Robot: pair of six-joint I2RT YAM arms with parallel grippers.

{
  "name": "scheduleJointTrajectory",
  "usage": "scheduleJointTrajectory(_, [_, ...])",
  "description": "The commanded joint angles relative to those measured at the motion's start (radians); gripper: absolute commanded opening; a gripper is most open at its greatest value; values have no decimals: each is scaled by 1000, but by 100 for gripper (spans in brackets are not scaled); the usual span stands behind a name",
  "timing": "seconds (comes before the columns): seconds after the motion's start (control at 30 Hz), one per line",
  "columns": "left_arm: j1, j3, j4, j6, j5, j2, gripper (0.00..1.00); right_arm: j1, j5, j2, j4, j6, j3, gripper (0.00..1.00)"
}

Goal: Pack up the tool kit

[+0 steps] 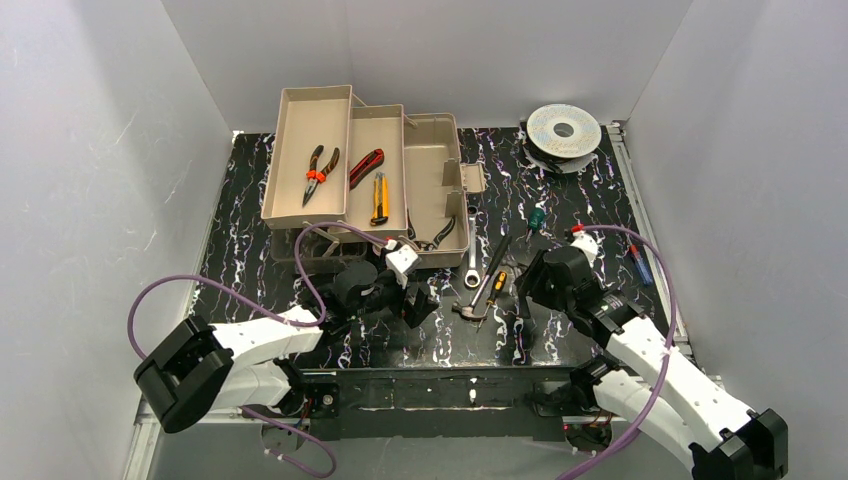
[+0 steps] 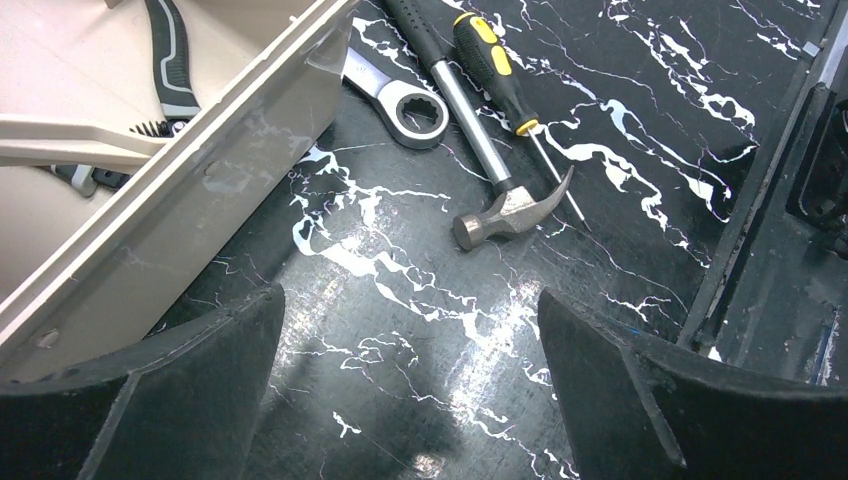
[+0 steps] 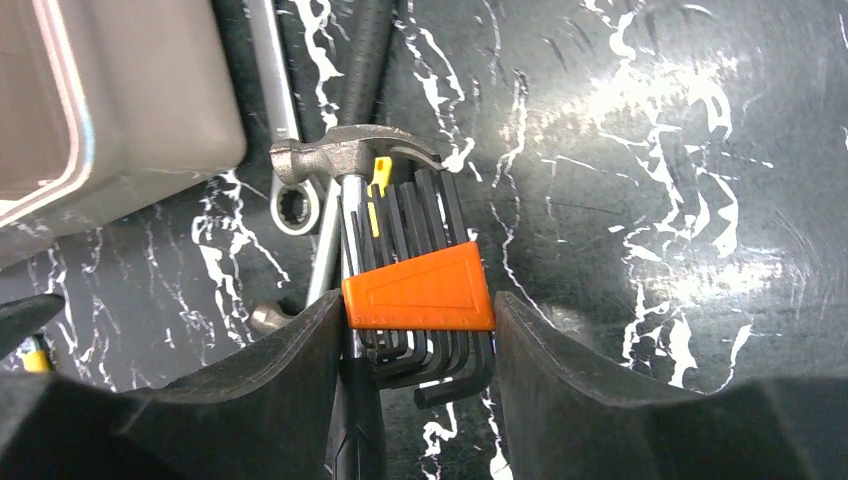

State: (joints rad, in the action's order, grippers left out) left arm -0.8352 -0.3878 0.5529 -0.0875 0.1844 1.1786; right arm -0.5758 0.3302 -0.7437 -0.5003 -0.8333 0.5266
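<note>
Your R gripper (image 3: 418, 300) clamped on orange-sleeved black hex key set (image 3: 420, 285), over 1 steel claw hammer (image 3: 350, 150), L gripper (image 2: 408, 310) wide open, 1 beige plastic toolbox (image 2: 200, 190) just beside it, 2 trays (image 1: 295, 130) out w/ 3 hand tools (image 1: 320, 172).

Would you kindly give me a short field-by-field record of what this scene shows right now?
toolbox: open, trays folded out
left tray: pliers
middle tray: yellow knife
loose on table: hammer, wrench, screwdriver
left gripper: open, empty, over bare table beside the toolbox wall
right gripper: shut on hex key set, above the hammer head
wire spool: far right corner, outside the toolbox
</note>
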Motion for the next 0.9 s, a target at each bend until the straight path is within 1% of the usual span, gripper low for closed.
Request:
scheduleJointTrajectory(0.0, [-6, -19, 14, 15, 12, 3, 98, 3, -47, -22, 23, 39, 98, 50])
scheduleJointTrajectory(0.13, [-5, -19, 15, 14, 20, 4, 98, 2, -91, -32, 58, 58, 112, 50])
scheduleJointTrajectory(0.4, [-5, -7, 29, 11, 28, -13, 98, 2, -231, -76, 172, 112, 166, 50])
scheduleJointTrajectory(0.5, [-6, 0, 33, 12, 24, -23, 98, 3, -243, -99, 204, 133, 203, 50])
scheduleJointTrajectory(0.6, [-5, 2, 32, 12, 24, -28, 98, 2, -252, -140, 229, 153, 246, 50])
scheduleJointTrajectory(0.7, [-6, 1, 33, 11, 27, -29, 98, 2, -294, -192, 281, 169, 291, 50])
scheduleJointTrajectory(0.83, [-5, 4, 34, 12, 27, -32, 98, 2, -322, -309, 334, 180, 367, 50])
scheduleJointTrajectory(0.87, [-5, 5, 35, 14, 26, -35, 98, 2, -353, -337, 340, 182, 394, 50])
